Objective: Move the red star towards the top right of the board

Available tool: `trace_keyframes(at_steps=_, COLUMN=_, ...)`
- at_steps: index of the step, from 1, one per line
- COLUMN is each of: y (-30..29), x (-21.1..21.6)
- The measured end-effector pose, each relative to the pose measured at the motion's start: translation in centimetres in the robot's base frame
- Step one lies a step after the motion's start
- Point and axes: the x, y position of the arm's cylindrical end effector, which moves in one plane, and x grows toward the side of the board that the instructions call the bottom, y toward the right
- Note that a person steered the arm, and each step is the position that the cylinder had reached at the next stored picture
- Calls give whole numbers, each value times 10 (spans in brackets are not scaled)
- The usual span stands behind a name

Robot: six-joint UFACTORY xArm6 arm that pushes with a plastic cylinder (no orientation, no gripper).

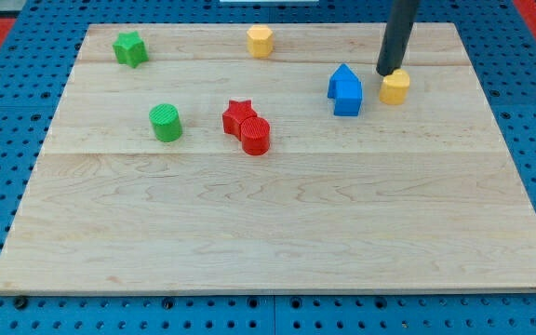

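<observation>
The red star (238, 115) lies a little left of the board's middle, touching a red cylinder (256, 135) at its lower right. My tip (387, 72) is at the upper right, just above and left of a yellow block (395, 87), touching or nearly touching it. A blue block (345, 90) stands just left of the tip. The tip is far to the right of the red star.
A green star (130, 47) is at the top left. A yellow hexagonal block (260, 41) is at the top middle. A green cylinder (166, 122) is left of the red star. The wooden board (277, 223) lies on a blue pegboard.
</observation>
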Motion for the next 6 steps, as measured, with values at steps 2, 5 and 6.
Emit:
trace_keyframes(at_steps=2, y=16, x=68)
trace_keyframes(at_steps=5, y=-105, x=140)
trace_keyframes(at_steps=6, y=-148, x=139)
